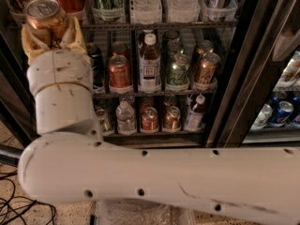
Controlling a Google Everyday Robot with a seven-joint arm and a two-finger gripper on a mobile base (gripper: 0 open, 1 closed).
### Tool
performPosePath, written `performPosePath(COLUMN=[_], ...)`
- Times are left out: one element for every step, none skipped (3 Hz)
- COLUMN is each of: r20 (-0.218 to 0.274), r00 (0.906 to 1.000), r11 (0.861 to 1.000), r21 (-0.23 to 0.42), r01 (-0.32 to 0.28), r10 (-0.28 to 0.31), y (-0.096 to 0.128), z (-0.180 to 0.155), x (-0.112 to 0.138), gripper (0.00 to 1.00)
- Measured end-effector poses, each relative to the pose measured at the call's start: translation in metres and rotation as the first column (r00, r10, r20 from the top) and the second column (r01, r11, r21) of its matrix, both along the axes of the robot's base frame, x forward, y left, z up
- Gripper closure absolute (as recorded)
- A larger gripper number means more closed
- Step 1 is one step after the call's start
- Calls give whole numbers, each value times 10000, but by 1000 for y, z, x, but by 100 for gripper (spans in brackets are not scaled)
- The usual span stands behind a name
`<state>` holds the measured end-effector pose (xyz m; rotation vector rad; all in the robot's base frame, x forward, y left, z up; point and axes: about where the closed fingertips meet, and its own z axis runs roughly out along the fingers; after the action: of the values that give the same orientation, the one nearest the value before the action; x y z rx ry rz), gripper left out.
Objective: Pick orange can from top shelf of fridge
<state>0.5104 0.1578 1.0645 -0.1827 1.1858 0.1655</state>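
Well, the hand [50,37] clasped the orange can [43,13] from the front, upright, before the left end of the top shelf [154,26] in the fridge [240,78].

At upper left you see the gripper [50,31], its matt tan fingers [76,35] clasping the orange can [43,13] of shiny copper metal. The arm [187,182] is scuffed matt off-white plastic. The top shelf [154,26] is thin dark wire, the fridge [243,78] frame smooth dark metal.
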Motion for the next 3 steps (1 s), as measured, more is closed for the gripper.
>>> performPosePath(r20=[-59, 79, 307], r00=[9997, 9975, 9955], r11=[9994, 9919, 9826], r21=[-272, -1060, -1655], r01=[-234, -694, -839], r10=[233, 706, 902], y=[-17, -29, -54], z=[-15, -23, -27], x=[-25, -42, -54], gripper=[100, 100, 100])
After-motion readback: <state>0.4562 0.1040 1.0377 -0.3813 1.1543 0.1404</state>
